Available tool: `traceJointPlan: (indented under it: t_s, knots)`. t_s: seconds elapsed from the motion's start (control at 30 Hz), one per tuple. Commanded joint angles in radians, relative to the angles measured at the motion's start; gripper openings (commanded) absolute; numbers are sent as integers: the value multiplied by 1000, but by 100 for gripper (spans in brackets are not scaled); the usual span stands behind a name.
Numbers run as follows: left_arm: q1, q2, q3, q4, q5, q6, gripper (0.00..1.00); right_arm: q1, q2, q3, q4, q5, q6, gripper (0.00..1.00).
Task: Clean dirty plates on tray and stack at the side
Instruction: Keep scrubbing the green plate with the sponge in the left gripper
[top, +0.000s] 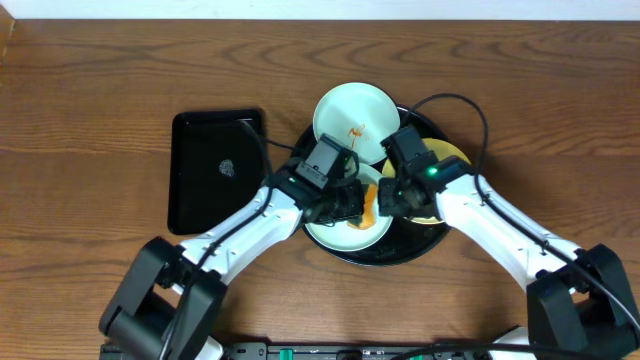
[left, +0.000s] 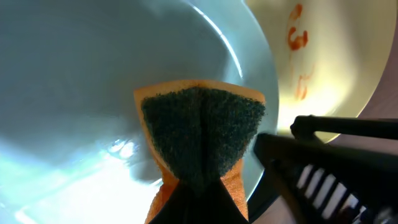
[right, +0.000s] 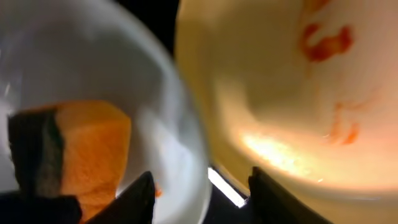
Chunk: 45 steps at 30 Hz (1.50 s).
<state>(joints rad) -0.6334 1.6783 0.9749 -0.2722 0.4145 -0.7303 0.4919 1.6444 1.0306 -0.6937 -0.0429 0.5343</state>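
Observation:
The round black tray holds three plates. A pale plate with red-brown sauce smears lies at the back. A mint plate lies at the front, also seen in the wrist views. A yellow plate is mostly hidden under my right arm; its red-brown sauce smears show in the left wrist view and the right wrist view. My left gripper is shut on an orange and dark green sponge, pressed on the mint plate. My right gripper is open, straddling the mint plate's rim.
A smaller black rectangular tray sits left of the round tray, with a small grey mark inside. Dark-brown wood tabletop surrounds both trays. The two arms meet close together over the round tray.

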Motion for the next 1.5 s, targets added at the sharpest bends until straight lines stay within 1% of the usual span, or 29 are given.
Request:
traceJointPlan:
  t_s: [0.0, 0.07, 0.13, 0.27, 0.47, 0.73, 1.13, 1.37, 1.47]
  knots:
    - [-13, 1, -4, 24, -8, -82, 7, -36, -23, -5, 20, 27, 11, 36]
    - [-18, 1, -4, 31, -18, -137, 7, -50, -23, -5, 34, 21, 11, 30]
    - [-27, 2, -4, 27, -55, -183, 7, -53, -22, -5, 36, 14, 11, 28]
    - [-50, 2, -4, 28, -110, -277, 7, -51, -22, -5, 38, 0, 10, 27]
    - [-79, 2, -4, 28, -151, -362, 7, -51, -22, -5, 40, 0, 8, 28]
    - [-88, 2, -4, 28, -192, -408, 7, -45, -22, -12, 52, 2, 8, 26]
    - [-108, 2, -4, 36, -222, -436, 8, -45, -11, -13, 66, 1, 8, 24]
    - [-109, 2, -4, 35, -222, -525, 8, -42, 24, -13, 80, -5, 8, 23]
    - [-109, 2, -4, 35, -224, -534, 8, -37, 31, -13, 89, -17, 8, 23]
